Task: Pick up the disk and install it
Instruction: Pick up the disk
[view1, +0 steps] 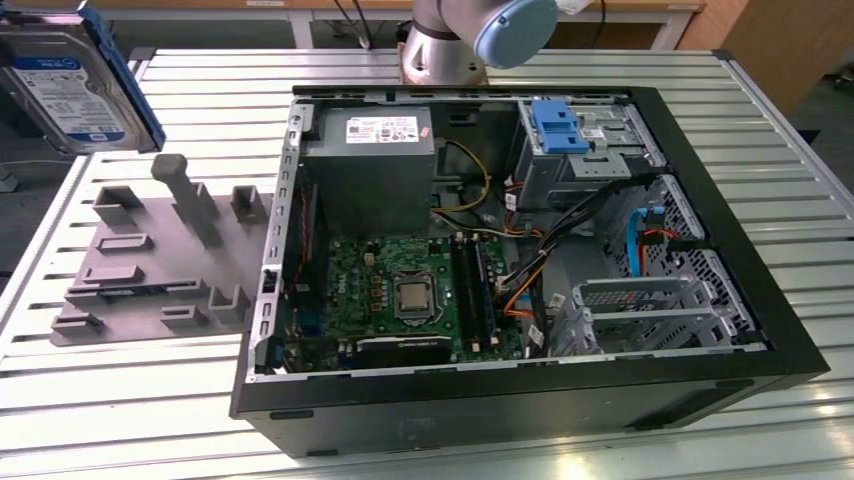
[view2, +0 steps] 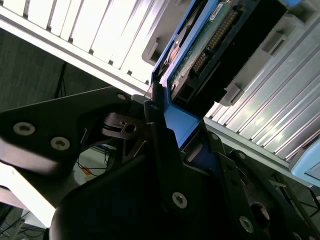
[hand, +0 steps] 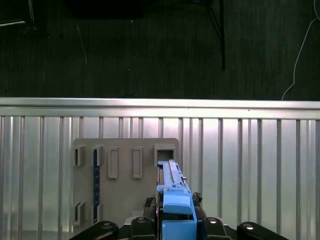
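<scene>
A robot arm's gripper (view2: 182, 127) is clamped on the disk (view1: 64, 85) and holds it in the air above the corner of the slatted metal bench (view1: 774, 140) at the exterior view's far left. The silver drive stands on edge with its white-and-blue label facing the room and a blue side rail (view1: 134, 90) running down its edge. In the second wrist view, black fingers (view2: 157, 140) press against the blue rail from both sides, and the drive's green circuit board and connector pins (view2: 200, 55) show just beyond them. The first wrist view looks down the thin edge of the drive (hand: 171, 177) and its blue rail. Below it lies a grey holder plate (hand: 125, 200) with rectangular slots, flat on the bench slats (hand: 250, 165). In the exterior view that grey holder (view1: 147, 260) sits near the bench's edge on the exterior view's left, well clear of the lifted drive, its upright posts bare. Beside it an open black computer case (view1: 534, 400) takes up the middle of the bench. Inside are a green motherboard (view1: 400, 290), a grey power supply box (view1: 367, 165) with a white sticker, an upright blue bracket (view1: 554, 125) at the far side and a metal drive cage (view1: 654, 310) near the front. The arm's base (view1: 461, 40) rises at the bench's far edge behind the case.
</scene>
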